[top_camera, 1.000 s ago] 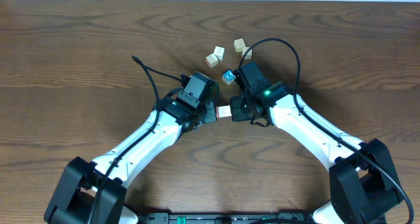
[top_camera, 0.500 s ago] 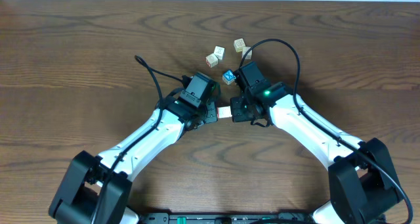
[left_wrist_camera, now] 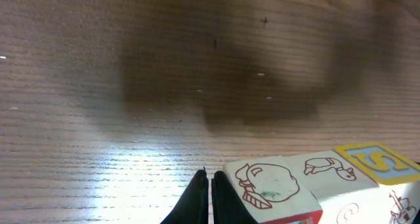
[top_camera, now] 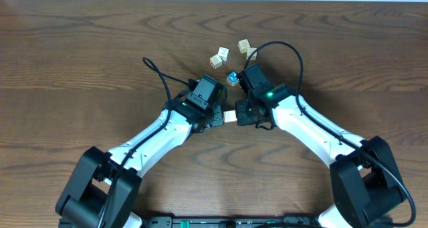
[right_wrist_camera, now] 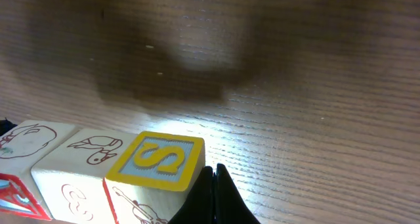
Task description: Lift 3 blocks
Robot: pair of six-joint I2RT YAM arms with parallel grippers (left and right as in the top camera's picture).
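The left gripper (left_wrist_camera: 210, 196) is shut tight, with its two fingers together and nothing between them. Its side pushes on a block with a red drawing (left_wrist_camera: 272, 184). Next to that one is a block with a bird (left_wrist_camera: 328, 166), and then a block with an S (left_wrist_camera: 377, 161) in a yellow frame. The right gripper (right_wrist_camera: 214, 191) is shut tight too, and it pushes on the S block from the other end. So the three blocks sit in one row, squeezed between the two grippers like books between bookends.

From above, the row is a small pale bar between the two arms, near the middle of the tabletop (top_camera: 80, 54). A dark shadow (left_wrist_camera: 223, 86) lies on the wood away from the blocks, so I think the row is already up in the air. If so, the lift is mostly done, and lowering the row and letting it go is what is left. A blue block (top_camera: 233, 78) and some pale blocks (top_camera: 223, 53) lie loose farther back.
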